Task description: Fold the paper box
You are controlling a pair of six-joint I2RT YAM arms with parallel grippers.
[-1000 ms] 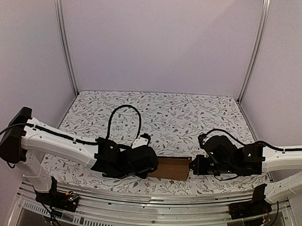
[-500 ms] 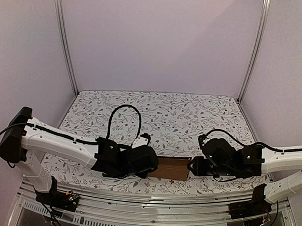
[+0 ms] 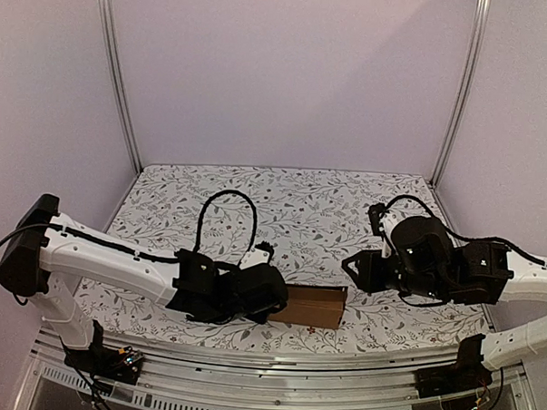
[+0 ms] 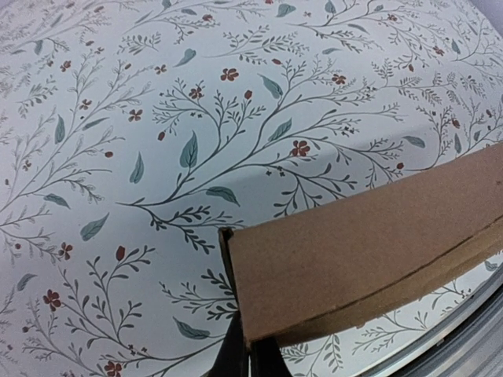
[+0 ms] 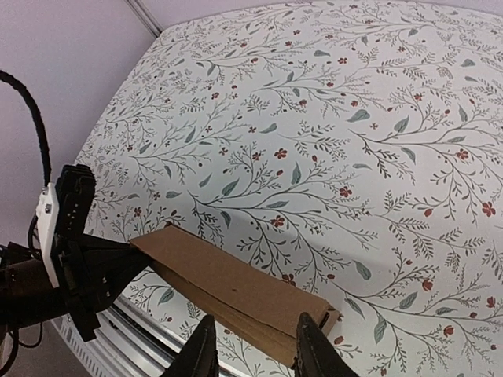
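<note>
- Box is brown, long and thin. It lies near the front edge of the counter, between the two arms.
- The counter top has leaves and little red flowers printed on it.
- The left tool is closed tight on the left end of the box.
- In the left wrist view, its dark fingers pinch one corner of the box.
- The right tool is open. Its two fingers stand apart with a gap between them.
- The right tool hangs above the right end of the box and does not touch it.
</note>
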